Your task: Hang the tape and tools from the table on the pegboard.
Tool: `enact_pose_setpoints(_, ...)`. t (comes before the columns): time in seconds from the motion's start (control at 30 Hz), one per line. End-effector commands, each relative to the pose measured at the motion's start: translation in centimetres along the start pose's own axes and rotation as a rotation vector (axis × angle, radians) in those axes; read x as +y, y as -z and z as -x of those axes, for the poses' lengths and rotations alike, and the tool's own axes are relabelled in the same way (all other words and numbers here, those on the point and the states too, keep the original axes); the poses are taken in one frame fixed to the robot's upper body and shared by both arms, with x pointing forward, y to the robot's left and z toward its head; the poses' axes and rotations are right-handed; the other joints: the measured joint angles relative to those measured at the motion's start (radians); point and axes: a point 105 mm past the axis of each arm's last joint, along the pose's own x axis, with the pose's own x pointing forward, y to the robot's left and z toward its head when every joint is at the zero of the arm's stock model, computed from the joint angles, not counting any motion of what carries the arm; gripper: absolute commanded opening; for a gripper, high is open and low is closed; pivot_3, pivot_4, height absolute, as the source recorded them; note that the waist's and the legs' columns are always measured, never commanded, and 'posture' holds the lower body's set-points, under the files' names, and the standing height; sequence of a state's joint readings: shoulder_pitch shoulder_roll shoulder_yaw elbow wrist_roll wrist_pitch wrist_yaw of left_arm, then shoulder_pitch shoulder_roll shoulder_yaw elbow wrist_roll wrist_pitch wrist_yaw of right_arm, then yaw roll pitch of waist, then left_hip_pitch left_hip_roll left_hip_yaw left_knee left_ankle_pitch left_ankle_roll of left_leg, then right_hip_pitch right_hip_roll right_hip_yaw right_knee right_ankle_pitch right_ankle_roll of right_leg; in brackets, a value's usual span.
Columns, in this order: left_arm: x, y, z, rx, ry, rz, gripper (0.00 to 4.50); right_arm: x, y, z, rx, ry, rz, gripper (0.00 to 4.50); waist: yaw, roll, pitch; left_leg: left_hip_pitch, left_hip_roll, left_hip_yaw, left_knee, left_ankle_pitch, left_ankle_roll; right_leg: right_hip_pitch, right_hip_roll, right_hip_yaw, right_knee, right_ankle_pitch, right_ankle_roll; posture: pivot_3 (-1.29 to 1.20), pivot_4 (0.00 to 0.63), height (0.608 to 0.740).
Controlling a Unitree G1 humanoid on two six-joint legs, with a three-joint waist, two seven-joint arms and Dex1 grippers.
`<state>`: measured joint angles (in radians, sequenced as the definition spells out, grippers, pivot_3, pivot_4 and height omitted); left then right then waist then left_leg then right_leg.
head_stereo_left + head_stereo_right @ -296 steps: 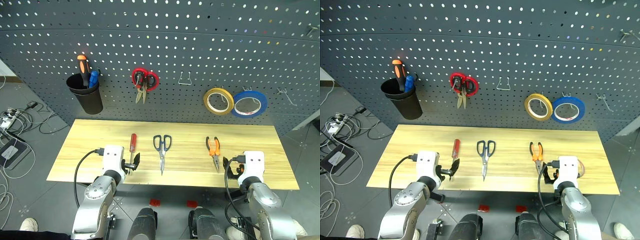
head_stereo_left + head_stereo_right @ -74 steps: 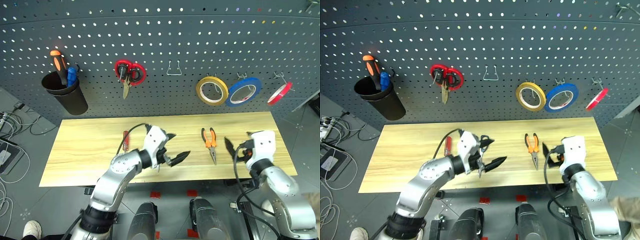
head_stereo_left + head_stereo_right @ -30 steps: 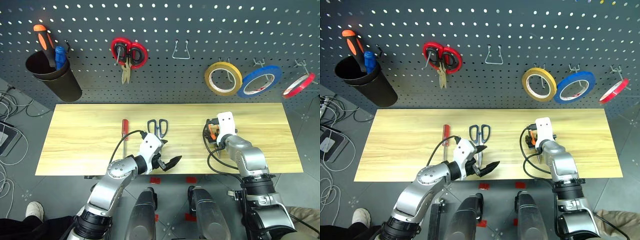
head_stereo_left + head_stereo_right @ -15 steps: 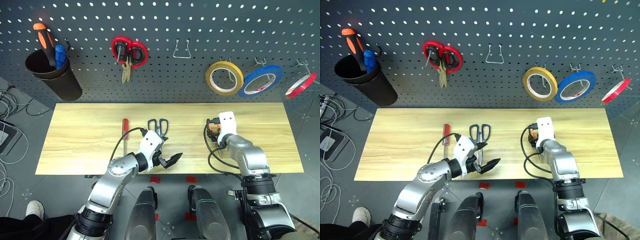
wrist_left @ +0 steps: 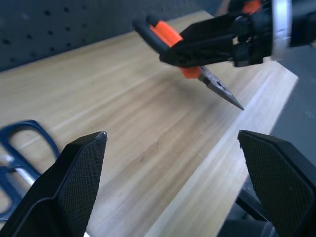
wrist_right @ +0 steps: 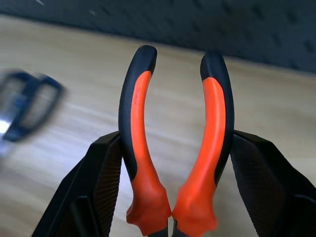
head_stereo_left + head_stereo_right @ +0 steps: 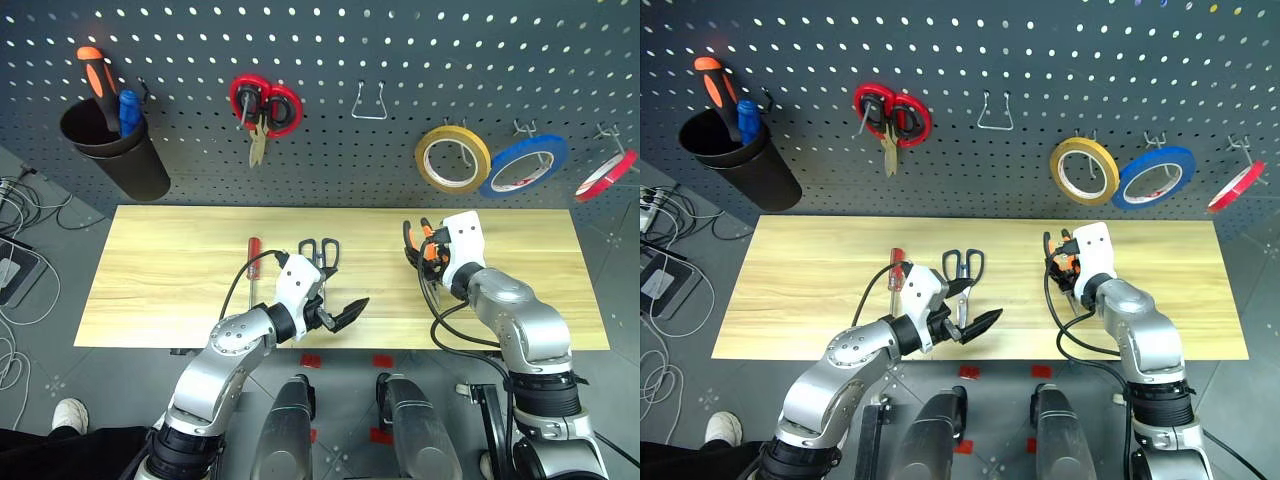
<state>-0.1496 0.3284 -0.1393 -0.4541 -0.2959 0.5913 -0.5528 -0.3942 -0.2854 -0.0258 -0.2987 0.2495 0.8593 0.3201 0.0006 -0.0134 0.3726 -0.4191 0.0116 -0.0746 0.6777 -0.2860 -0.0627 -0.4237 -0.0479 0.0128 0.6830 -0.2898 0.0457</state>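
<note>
My right gripper (image 7: 430, 250) is shut on the orange-and-black pliers (image 6: 175, 128) and holds them clear of the wooden table (image 7: 160, 290), with the handles pointing toward the pegboard (image 7: 400, 60). The pliers' tip (image 5: 232, 98) hangs above the tabletop. My left gripper (image 7: 340, 305) hovers open and empty near the table's front edge, just in front of the dark-blue scissors (image 7: 320, 252). Left of those scissors lies the red screwdriver (image 7: 252, 257). The red tape (image 7: 603, 175) hangs on a hook at the pegboard's far right.
On the pegboard, a black cup (image 7: 115, 160) holding an orange and a blue screwdriver hangs at the left. Further right come red-handled scissors (image 7: 265, 105), a bare wire hook (image 7: 368, 100), a yellow roll (image 7: 452, 158) and a blue roll (image 7: 523, 165). Cables lie on the floor at left.
My right gripper has lifted the pliers up off the table and tipped their handles toward the pegboard. The left gripper has risen a little and stays open.
</note>
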Motion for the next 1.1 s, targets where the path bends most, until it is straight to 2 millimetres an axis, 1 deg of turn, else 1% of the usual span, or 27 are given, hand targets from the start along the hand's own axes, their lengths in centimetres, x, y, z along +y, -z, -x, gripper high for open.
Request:
enact_pose_setpoints(0.03,-0.1,-2.8,0.6,-0.096,-0.03,-0.024,4.5,1.8,-4.1,1.2,-0.177,-0.1,0.044,3.02,0.002,0.0,-0.016,0.0,0.0,0.0,0.0,0.0,0.0,0.0,0.0,-0.001,-0.001,0.0,0.0,0.15,0.235,0.74)
enact_pose_setpoints(0.1,0.2,-4.0,0.6,-0.134,-0.059,-0.032,4.5,2.6,-6.1,1.4,-0.273,-0.126,0.043,3.02,0.006,-0.001,-0.033,0.0,-0.001,0.0,0.0,0.0,0.0,0.001,0.0,-0.001,-0.001,0.0,0.0,0.17,0.215,0.74)
enact_pose_setpoints(0.17,0.4,-4.7,0.6,-0.156,-0.076,-0.036,4.5,3.1,-7.4,1.6,-0.338,-0.134,0.037,3.02,0.01,-0.002,-0.046,0.0,-0.002,0.001,0.0,0.0,-0.001,0.001,0.0,-0.002,-0.001,0.0,0.0,0.18,0.21,0.74)
enact_pose_setpoints(0.2,0.5,-5.3,0.5,-0.174,-0.087,-0.043,4.5,3.2,-8.3,1.7,-0.384,-0.127,0.013,3.02,0.014,-0.001,-0.054,0.0,-0.002,0.001,0.0,0.001,-0.002,0.001,0.0,-0.003,-0.001,0.0,0.0,0.21,0.183,0.74)
enact_pose_setpoints(0.27,0.8,-6.7,0.4,-0.215,-0.116,-0.055,4.5,3.7,-10.4,2.0,-0.483,-0.119,-0.02,3.02,0.024,-0.003,-0.074,0.0,-0.002,0.001,-0.001,0.001,-0.002,0.001,0.001,-0.003,-0.002,0.0,0.0,0.22,0.168,0.74)
enact_pose_setpoints(0.43,1.3,-7.9,0.3,-0.257,-0.168,-0.063,4.5,4.6,-13.6,2.3,-0.633,-0.116,-0.007,3.02,0.039,-0.004,-0.106,0.0,-0.003,0.002,-0.001,0.002,-0.003,0.002,0.001,-0.004,-0.002,0.0,0.0,0.23,0.156,0.74)
enact_pose_setpoints(0.57,1.8,-9.1,0.1,-0.287,-0.201,-0.068,4.5,5.2,-16.1,2.2,-0.753,-0.085,-0.001,3.02,0.054,-0.004,-0.113,0.001,-0.003,0.002,-0.001,0.002,-0.003,0.002,0.001,-0.003,-0.001,0.0,0.0,0.23,0.154,0.74)
enact_pose_setpoints(0.67,2.5,-9.7,-0.1,-0.301,-0.228,-0.069,4.5,5.4,-17.4,1.7,-0.822,-0.042,0.009,3.02,0.055,-0.004,-0.118,0.001,-0.003,0.002,-0.001,0.002,-0.004,0.002,0.002,-0.003,-0.001,0.0,0.0,0.23,0.155,0.74)
enact_pose_setpoints(0.73,3.0,-10.1,-0.5,-0.316,-0.243,-0.066,4.5,5.5,-18.4,0.9,-0.865,0.016,0.031,3.02,0.055,-0.004,-0.121,0.002,-0.003,0.003,-0.001,0.002,-0.004,0.002,0.002,-0.003,-0.001,0.0,0.0,0.23,0.161,0.74)
enact_pose_setpoints(0.83,3.5,-10.8,-1.2,-0.339,-0.26,-0.061,4.5,6.1,-19.6,0.2,-0.932,0.054,0.079,3.02,0.055,-0.005,-0.122,0.002,-0.003,0.003,-0.001,0.002,-0.004,0.002,0.002,-0.003,-0.001,0.0,-0.001,0.23,0.17,0.74)
enact_pose_setpoints(0.9,4.0,-11.2,-1.7,-0.356,-0.278,-0.065,4.5,6.5,-20.0,-0.2,-0.965,0.074,0.114,3.02,0.055,-0.005,-0.122,0.002,-0.003,0.003,-0.001,0.002,-0.004,0.002,0.002,-0.003,-0.001,0.0,-0.001,0.23,0.171,0.74)
enact_pose_setpoints(1.0,4.9,-11.7,-2.4,-0.377,-0.309,-0.071,4.5,6.1,-20.6,-0.9,-0.995,0.12,0.11,3.02,0.055,-0.005,-0.122,0.002,-0.003,0.003,-0.001,0.002,-0.004,0.002,0.002,-0.003,-0.001,0.0,-0.001,0.24,0.181,0.74)
enact_pose_setpoints(1.1,5.6,-12.1,-3.0,-0.398,-0.329,-0.074,4.5,5.7,-21.0,-1.1,-1.031,0.157,0.124,3.02,0.055,-0.005,-0.122,0.002,-0.003,0.004,-0.001,0.002,-0.004,0.002,0.002,-0.003,-0.001,0.0,-0.001,0.24,0.192,0.74)
